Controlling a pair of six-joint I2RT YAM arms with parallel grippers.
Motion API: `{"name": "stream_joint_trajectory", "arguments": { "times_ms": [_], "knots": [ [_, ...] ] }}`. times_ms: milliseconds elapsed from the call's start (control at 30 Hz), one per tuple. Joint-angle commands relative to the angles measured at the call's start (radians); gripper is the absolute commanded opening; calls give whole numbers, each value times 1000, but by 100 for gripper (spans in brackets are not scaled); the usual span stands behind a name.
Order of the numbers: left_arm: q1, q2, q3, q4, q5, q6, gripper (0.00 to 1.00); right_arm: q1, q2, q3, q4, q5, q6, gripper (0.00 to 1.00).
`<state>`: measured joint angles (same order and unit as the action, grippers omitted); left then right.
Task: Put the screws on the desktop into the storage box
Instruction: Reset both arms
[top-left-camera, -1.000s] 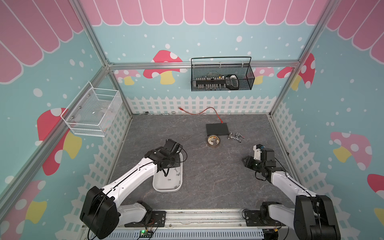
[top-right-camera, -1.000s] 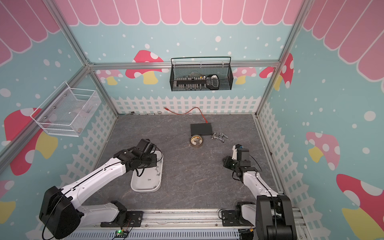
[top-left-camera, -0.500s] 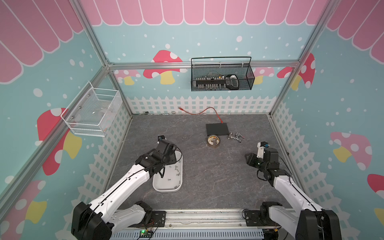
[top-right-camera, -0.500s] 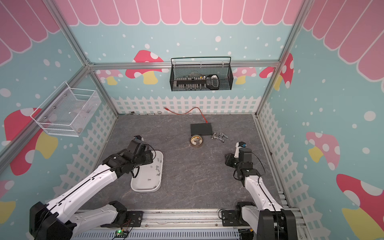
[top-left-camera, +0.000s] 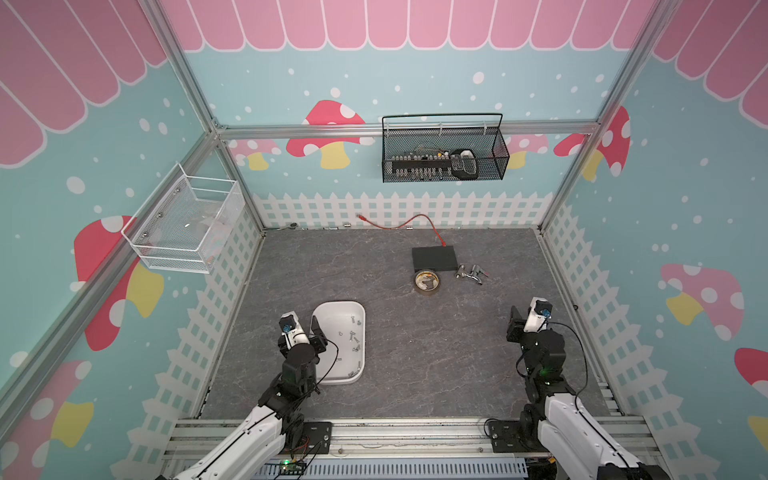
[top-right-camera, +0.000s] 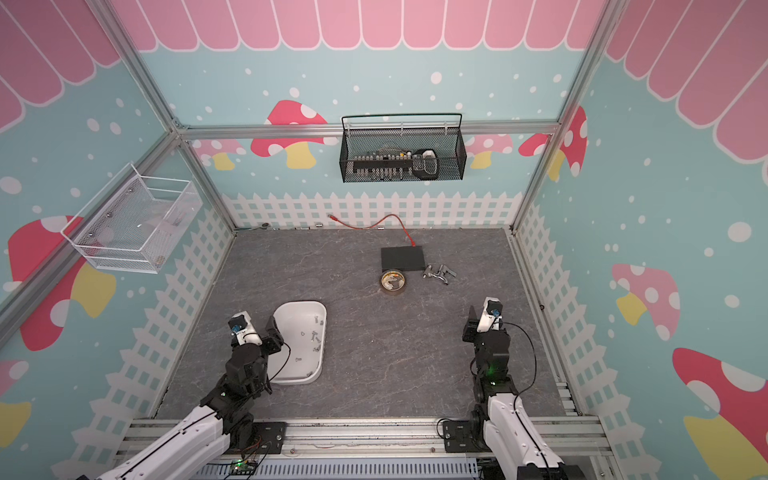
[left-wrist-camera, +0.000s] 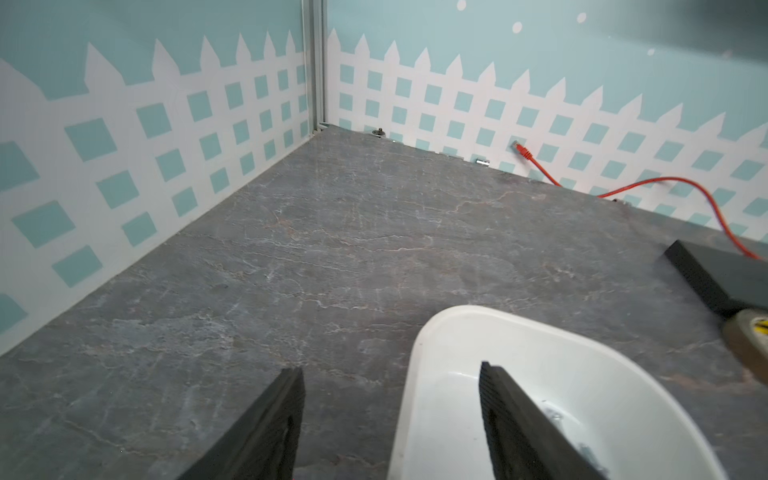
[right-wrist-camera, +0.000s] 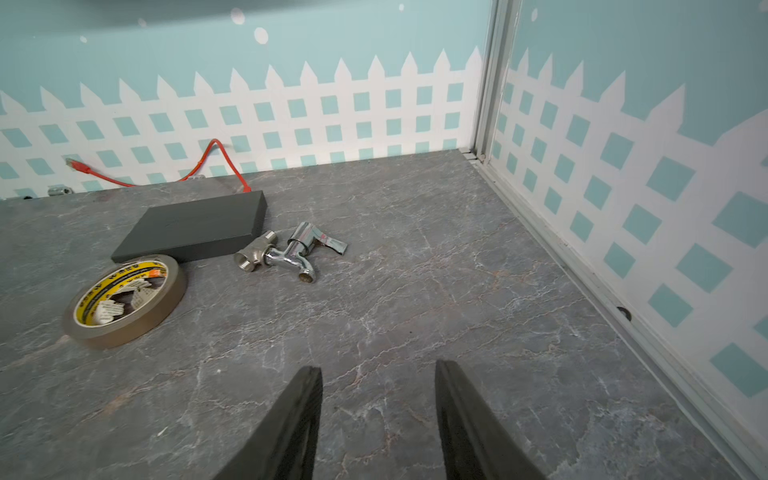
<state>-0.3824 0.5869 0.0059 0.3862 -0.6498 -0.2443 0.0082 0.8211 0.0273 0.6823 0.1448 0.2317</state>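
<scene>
Since a second ago, the left gripper has pulled back from above the middle of the storage box toward the front-left corner of the tabletop, and its jaws, pressed together then, are now spread wide. The right gripper has also opened more and has shifted a little toward the right edge.

In the left wrist view the left gripper stands across the left rim of the storage box: one finger is over the inside of the box and one is over the desktop outside it. We cannot tell if a finger touches the rim.

The storage box is a shallow white tray with rounded corners and a low rim. It lies flat on the desktop, in the front-left part, near the left edge. The screws that we can make out lie inside it, scattered along its right side. They are tiny, silver and shiny, and some lie just beside each other; in both top views they look like small bright specks.

The right gripper hangs over bare desktop near the right edge, with its jaws parted. Toward the back edge from it lie a roll of tape, a flat black box and a chrome tap, close together.
</scene>
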Motion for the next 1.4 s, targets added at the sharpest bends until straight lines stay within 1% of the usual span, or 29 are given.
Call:
{"name": "stream_joint_trajectory", "arguments": {
  "times_ms": [0,33,67,100,133,167,200,233,267,300,333,367,433,467,500,567,600,633,667,700,733,833,1367],
  "knots": [
    [176,-2,-161,542,186,96,76,4,156,-28,332,88,-51,50],
    [247,19,-162,568,259,73,76,6,221,-12,375,137,-43,51],
    [317,67,-162,617,360,34,77,6,273,23,380,127,-52,50],
    [369,140,-159,684,425,3,78,9,340,30,479,116,-86,49],
    [388,223,-140,735,456,-5,80,12,396,22,584,108,-109,49],
    [391,331,-109,783,463,5,84,20,451,25,656,113,-164,48],
    [393,422,-59,801,495,11,84,24,496,26,719,123,-177,49],
    [393,482,-28,822,546,22,88,24,547,29,750,130,-179,50],
    [392,556,-7,873,572,37,93,27,607,28,808,111,-188,49],
    [393,612,1,938,583,47,95,31,666,11,897,71,-215,49],
    [393,653,5,990,590,57,96,32,713,1,971,63,-228,49],
    [394,706,15,1036,607,81,97,32,732,2,1003,86,-222,50],
    [393,807,34,1123,647,102,97,29,668,48,809,102,-188,52],
    [386,842,52,1131,655,117,97,28,686,102,766,98,-192,52],
    [380,864,75,1111,665,128,97,28,713,132,753,63,-217,52],
    [372,906,108,1078,713,156,99,17,693,185,603,-15,-224,52],
    [361,932,113,1098,716,174,99,10,707,179,644,-24,-224,52],
    [352,944,119,1112,715,187,99,10,708,179,645,-25,-224,54],
    [344,932,137,1057,716,195,99,9,697,187,609,-26,-220,95],
    [340,924,176,961,712,197,99,7,702,186,615,-34,-220,100],
    [339,938,213,904,711,201,99,6,706,184,630,-36,-219,100],
    [355,938,229,871,729,186,99,4,698,182,622,-37,-221,100],
    [355,938,222,884,730,185,99,5,698,181,624,-37,-222,100]
  ]
}}
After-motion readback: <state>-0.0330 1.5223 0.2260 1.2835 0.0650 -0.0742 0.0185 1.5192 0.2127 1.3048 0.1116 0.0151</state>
